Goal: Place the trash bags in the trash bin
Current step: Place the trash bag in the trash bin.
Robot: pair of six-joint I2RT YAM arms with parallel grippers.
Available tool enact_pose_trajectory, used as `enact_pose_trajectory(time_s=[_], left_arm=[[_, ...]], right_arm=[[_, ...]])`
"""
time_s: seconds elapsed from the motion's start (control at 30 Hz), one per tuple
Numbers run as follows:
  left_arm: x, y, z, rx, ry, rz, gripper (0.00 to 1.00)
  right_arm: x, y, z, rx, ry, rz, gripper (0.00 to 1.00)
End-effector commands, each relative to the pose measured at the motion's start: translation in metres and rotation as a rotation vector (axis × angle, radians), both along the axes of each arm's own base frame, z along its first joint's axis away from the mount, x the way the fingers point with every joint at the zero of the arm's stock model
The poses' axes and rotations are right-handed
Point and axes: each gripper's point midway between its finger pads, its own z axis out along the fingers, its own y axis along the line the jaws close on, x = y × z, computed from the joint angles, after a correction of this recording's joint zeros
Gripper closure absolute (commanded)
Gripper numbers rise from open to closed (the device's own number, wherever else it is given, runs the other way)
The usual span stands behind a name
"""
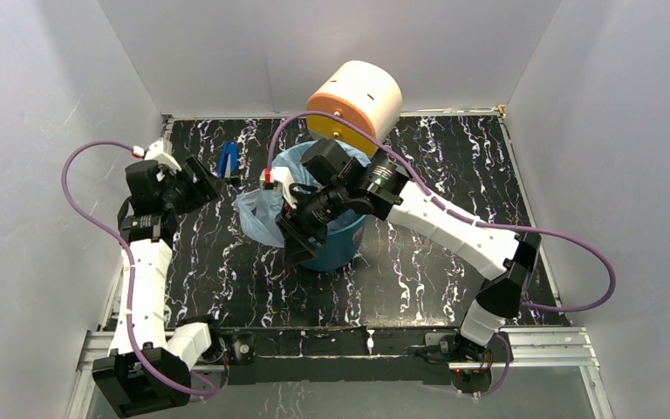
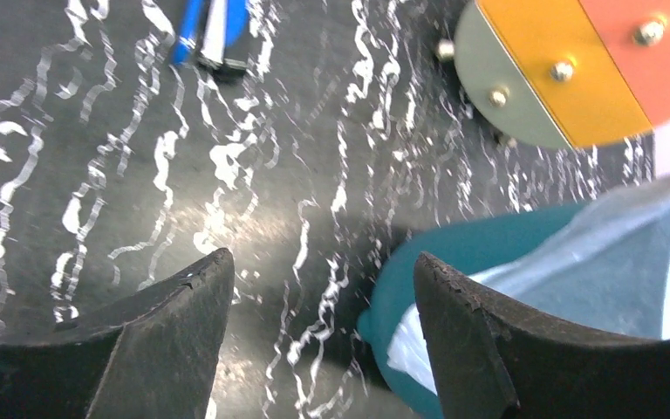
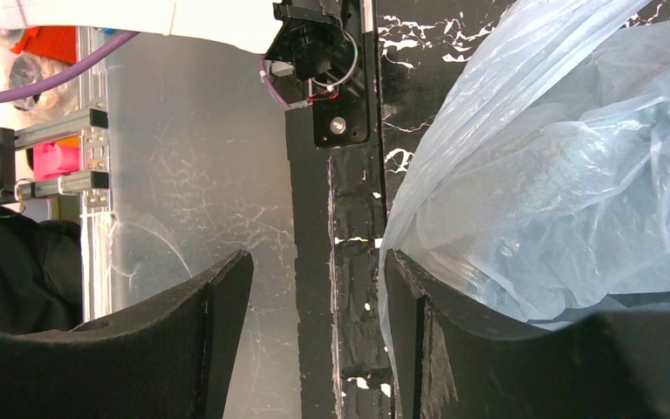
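Jaws on your left tool (image 2: 314, 266) stand apart with nothing between them, just beside the trash bin (image 1: 338, 249), well above the surface (image 1: 454, 157). The light-blue trash bag (image 1: 257, 214) sits in the bin's mouth and spills over its left rim. Your right tool (image 3: 318, 262) hangs at that rim, spread open, with the bag against 1 finger (image 3: 488, 367). The drum (image 1: 355, 100) lies behind the bin.

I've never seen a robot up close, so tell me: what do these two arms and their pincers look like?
Both the left arm and right arm have smooth white shells on the long segments and black blocky joints. A thin purple cable loops beside each. The left gripper and right gripper each have two matt black fingers tapering to blunt tips.
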Motion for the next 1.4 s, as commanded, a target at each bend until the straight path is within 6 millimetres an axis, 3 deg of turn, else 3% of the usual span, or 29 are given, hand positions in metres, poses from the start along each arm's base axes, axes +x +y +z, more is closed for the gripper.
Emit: enact_pose_trajectory(time_s=[0.0,0.1,0.23,0.47,0.63,0.83,1.07,1.23,1.37], left_arm=[[-0.019,-0.030,0.004,-0.100,0.053,-0.140,0.27],[-0.022,-0.039,0.005,-0.125,0.053,-0.192,0.27],[-0.040,-0.079,-0.010,-0.287,0.109,-0.434,0.27],[-0.056,-0.080,-0.038,-0.288,0.152,-0.419,0.33],[-0.057,-0.079,-0.040,-0.281,0.148,-0.411,0.32],[-0.066,-0.099,-0.046,-0.391,0.165,-0.536,0.30],[-0.062,-0.095,-0.056,-0.376,0.191,-0.508,0.31],[-0.068,-0.093,-0.080,-0.366,0.248,-0.482,0.33],[-0.060,-0.078,-0.094,-0.315,0.253,-0.363,0.33]], right_arm=[[0.010,-0.007,-0.007,-0.062,-0.042,-0.041,0.33],[0.008,-0.006,0.000,-0.046,-0.050,-0.029,0.33],[0.007,-0.007,0.003,-0.045,-0.053,-0.030,0.32],[0.004,-0.004,0.000,-0.046,-0.052,-0.026,0.32],[0.003,0.000,0.001,-0.054,-0.035,-0.037,0.31],[0.005,0.002,-0.001,-0.060,-0.041,-0.042,0.30],[0.009,0.006,0.003,-0.049,-0.060,-0.055,0.29],[0.018,0.010,0.023,0.008,-0.109,-0.104,0.29],[0.037,0.007,0.077,0.149,-0.199,-0.270,0.27]])
